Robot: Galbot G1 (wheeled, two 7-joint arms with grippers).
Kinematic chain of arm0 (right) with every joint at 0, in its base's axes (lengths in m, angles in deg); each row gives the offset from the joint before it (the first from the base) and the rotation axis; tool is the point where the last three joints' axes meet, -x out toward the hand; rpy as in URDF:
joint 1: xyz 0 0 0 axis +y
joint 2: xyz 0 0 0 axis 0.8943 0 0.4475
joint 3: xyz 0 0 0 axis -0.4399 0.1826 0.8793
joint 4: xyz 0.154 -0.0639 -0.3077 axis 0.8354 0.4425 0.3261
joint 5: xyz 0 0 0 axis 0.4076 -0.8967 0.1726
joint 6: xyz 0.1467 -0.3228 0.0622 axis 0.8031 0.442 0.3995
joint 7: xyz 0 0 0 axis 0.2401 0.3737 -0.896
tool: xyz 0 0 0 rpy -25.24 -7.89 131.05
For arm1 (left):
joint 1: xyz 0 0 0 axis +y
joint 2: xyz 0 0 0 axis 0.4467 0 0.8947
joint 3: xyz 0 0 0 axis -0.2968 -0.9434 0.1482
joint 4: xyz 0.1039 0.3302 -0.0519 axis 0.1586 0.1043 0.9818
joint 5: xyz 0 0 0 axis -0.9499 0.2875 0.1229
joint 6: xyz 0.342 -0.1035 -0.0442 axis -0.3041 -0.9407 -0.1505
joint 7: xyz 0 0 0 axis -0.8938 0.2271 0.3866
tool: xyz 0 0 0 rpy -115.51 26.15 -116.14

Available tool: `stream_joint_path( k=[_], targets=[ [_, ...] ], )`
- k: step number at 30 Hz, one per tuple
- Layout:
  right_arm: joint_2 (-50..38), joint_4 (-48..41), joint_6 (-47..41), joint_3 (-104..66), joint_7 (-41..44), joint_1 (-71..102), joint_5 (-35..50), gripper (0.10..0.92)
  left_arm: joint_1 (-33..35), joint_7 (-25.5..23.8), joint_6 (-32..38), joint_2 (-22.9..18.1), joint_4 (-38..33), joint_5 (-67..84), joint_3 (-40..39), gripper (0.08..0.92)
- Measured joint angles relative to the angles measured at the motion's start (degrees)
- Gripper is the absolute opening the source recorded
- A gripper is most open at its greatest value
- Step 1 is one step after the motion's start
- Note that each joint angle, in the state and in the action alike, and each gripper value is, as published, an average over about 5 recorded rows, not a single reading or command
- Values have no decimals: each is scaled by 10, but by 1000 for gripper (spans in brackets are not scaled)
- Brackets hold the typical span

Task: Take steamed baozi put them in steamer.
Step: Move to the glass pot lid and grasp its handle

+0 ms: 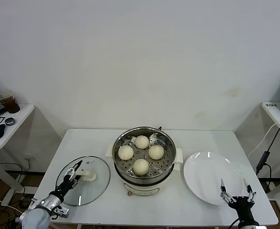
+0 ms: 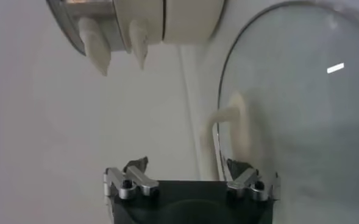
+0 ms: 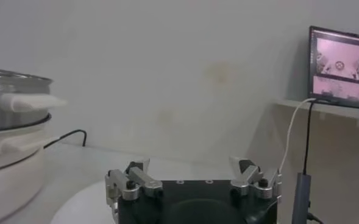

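Several cream-white baozi sit on the perforated tray inside the steel steamer at the table's middle. My left gripper is open and empty, low over the glass lid, just left of its handle. My right gripper is open and empty at the near edge of the empty white plate. In the left wrist view the lid and its white handle lie just beyond the gripper, with the steamer's base farther off. In the right wrist view the gripper faces the wall, with the steamer to one side.
A side table at the far left holds a drink cup and a mouse. A desk with a monitor and cables stands at the right. The table's front edge runs just below both grippers.
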Motion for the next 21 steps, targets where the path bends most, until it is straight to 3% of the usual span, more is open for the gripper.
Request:
stream_joint_path(
  k=[15,21],
  targets=[
    [2,-13,1,15,5,-6,0,823,-15,7,-13,-9,30,20,-2,247],
    [-1,-17,5,24,6,-7,2,823,4,4,-31,0,-1,45,4,170]
  ],
)
